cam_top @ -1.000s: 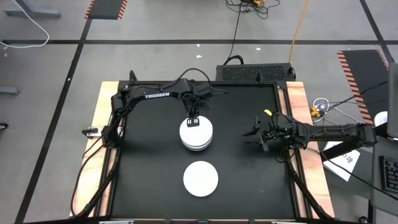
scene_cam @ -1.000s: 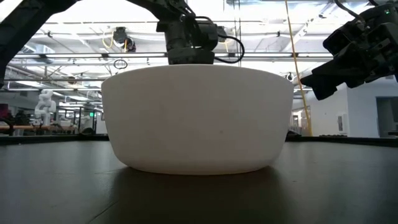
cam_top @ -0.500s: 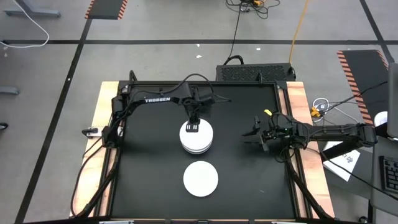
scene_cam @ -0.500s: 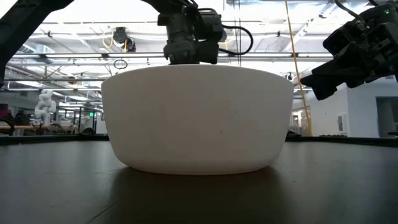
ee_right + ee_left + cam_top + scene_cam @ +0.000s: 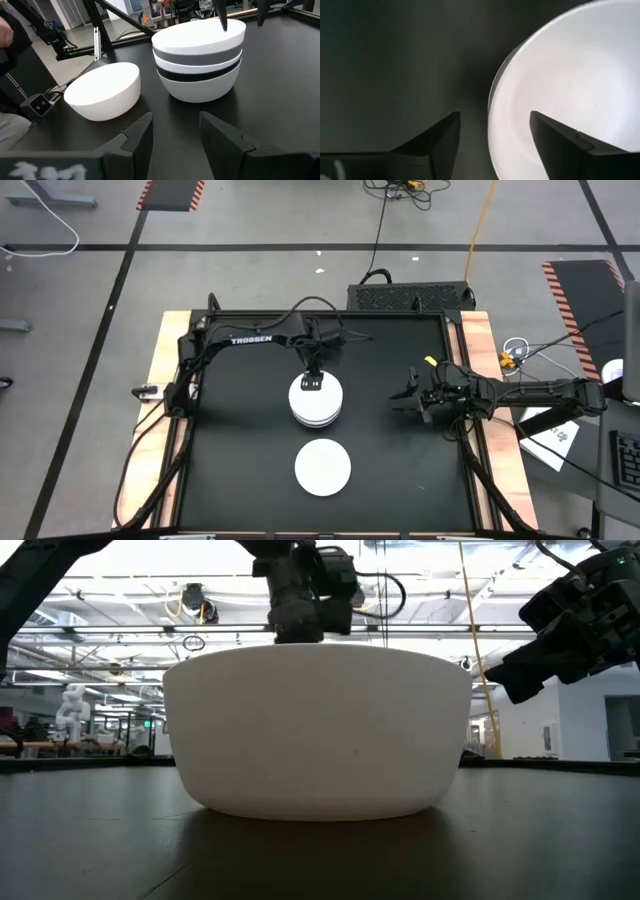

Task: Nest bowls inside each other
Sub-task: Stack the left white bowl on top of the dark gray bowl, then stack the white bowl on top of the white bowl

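On the black bench [image 5: 230, 470] I see a stack of nested bowls [image 5: 199, 60], white, grey and black layers, near the middle. My left tool [image 5: 312, 383] hangs over the stack's far rim, fingers apart and holding nothing. A single white bowl [image 5: 323, 467] sits apart, nearer the front edge. My right tool [image 5: 414, 401] waits open and empty at the right side.

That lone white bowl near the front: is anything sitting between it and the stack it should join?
No, nothing visible. Bare black table lies between the lone white bowl and the stack. The left gripper hangs open above the stack's far rim.
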{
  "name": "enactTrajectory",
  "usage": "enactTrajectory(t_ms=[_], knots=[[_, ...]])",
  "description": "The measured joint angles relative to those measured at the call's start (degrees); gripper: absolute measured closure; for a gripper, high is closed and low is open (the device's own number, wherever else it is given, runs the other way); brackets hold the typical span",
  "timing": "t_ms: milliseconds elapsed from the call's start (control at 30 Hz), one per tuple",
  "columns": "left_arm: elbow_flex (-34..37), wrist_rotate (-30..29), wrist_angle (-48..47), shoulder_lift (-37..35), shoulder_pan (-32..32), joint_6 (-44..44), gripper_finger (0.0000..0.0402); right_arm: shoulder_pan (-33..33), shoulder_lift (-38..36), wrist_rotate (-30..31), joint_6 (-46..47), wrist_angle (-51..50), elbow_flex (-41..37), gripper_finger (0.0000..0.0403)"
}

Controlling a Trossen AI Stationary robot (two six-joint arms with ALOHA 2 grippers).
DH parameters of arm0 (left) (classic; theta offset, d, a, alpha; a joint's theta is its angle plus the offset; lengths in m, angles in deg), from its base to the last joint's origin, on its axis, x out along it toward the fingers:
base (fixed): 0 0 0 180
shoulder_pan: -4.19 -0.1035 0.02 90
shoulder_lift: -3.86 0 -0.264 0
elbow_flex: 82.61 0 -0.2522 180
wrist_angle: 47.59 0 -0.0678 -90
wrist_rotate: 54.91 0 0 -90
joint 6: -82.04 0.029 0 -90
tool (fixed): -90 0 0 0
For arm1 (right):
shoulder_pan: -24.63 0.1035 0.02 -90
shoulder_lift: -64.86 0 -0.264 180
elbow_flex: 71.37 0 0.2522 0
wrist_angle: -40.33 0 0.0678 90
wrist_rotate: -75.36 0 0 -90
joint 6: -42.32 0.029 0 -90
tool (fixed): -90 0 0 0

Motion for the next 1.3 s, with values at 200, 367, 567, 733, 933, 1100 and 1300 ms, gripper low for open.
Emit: enactTrajectory(t_ms=[200,367,567,733,933,1100,1300], knots=[[-0.1,0.0,2.9,-4.5,0.0,-0.4,0.0127,0.0,0.0,0.0,0.0,-0.1,0.0,0.0250],[-0.1,0.6,3.2,-10.8,0.0,-1.5,0.0115,0.0,0.0,0.0,0.4,-0.1,0.0,0.0250],[-0.1,2.5,4.7,-19.8,0.0,-2.3,0.0123,0.0,0.0,0.0,0.5,-0.1,0.0,0.0250],[-0.1,4.8,7.5,-24.7,0.6,-4.7,0.0133,0.0,0.0,0.0,1.5,0.3,0.0,0.0250],[-0.1,12.5,14.9,-27.3,1.9,-6.6,0.0146,0.0,0.0,0.0,1.5,0.9,0.0,0.0250],[-0.1,15.1,15.9,-27.5,3.2,-1.6,0.0156,0.0,0.0,0.0,1.5,1.2,0.0,0.0250],[3.0,14.5,13.6,-28.4,0.2,0.4,0.0167,0.0,0.0,-0.3,1.5,1.0,0.0,0.0250]])
